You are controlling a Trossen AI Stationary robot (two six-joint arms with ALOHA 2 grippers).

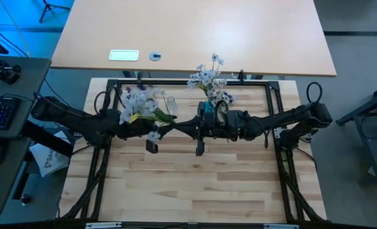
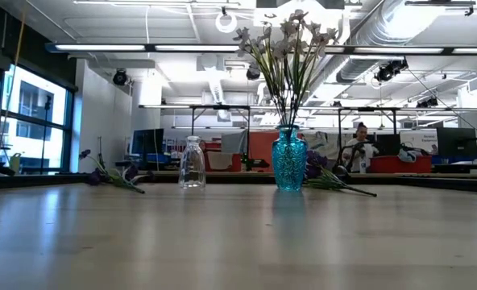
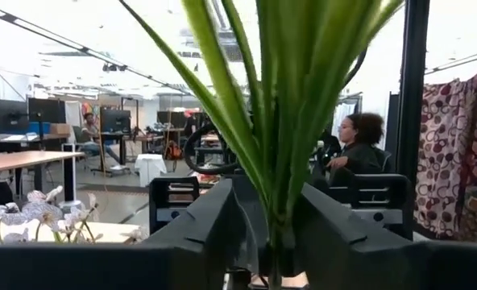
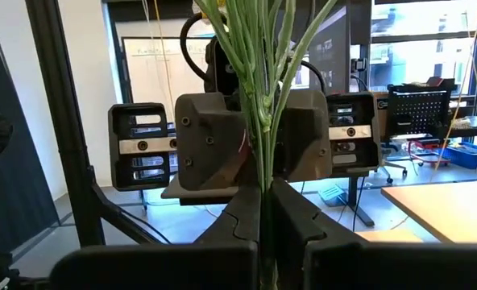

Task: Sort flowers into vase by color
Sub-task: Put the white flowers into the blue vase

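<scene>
Flowers (image 4: 259, 89): my right claw (image 4: 263, 234) is clamped on their stems; my left claw (image 3: 272, 242) is closing on a green stem (image 3: 279, 121) too.

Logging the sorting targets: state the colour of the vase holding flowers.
Turquoise blue vase, clearest in the low view.

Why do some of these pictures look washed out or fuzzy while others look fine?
Low view: ceiling lights glare behind the blue vase, and the tabletop reflects a pale sheen. Left wrist view: bright ceiling lights wash out the background, and the green stems sit so close they blur. Right wrist view: the stems look sharper, windows still bright. High view: a blue glow tints the top-left corner.
</scene>
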